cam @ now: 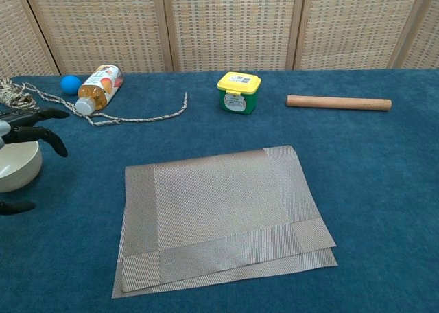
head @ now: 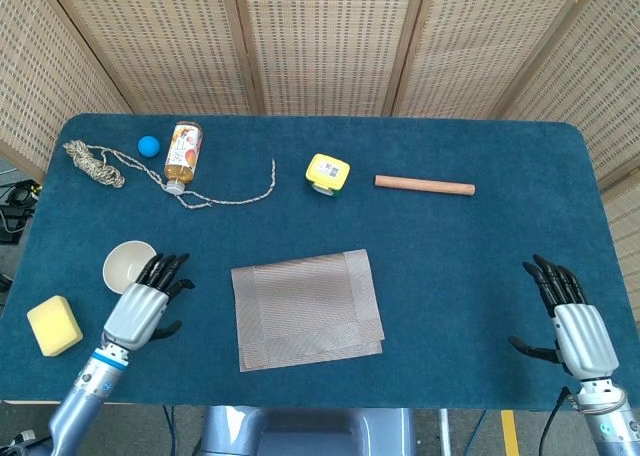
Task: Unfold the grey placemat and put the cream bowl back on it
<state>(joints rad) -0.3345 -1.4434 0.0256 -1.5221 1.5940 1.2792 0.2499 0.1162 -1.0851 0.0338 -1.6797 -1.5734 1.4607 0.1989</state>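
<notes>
A: How far along is it?

B: Barely begun, I'd judge; the grey placemat (head: 308, 310) lies folded double in the middle of the desk (head: 480, 246), one layer showing under the other along its near edge; the cream bowl (head: 129, 265) stands off to the left, apart from the mat.

A: And the hands?

B: The left hand (head: 145, 304) hovers between bowl and mat, fingers spread, holding nothing; the right hand (head: 572, 321) sits at the near right corner, well apart from everything, fingers also apart and empty.

A: So what's left?

B: All of it, as I read it; open out the mat, then carry the bowl onto it.
</notes>
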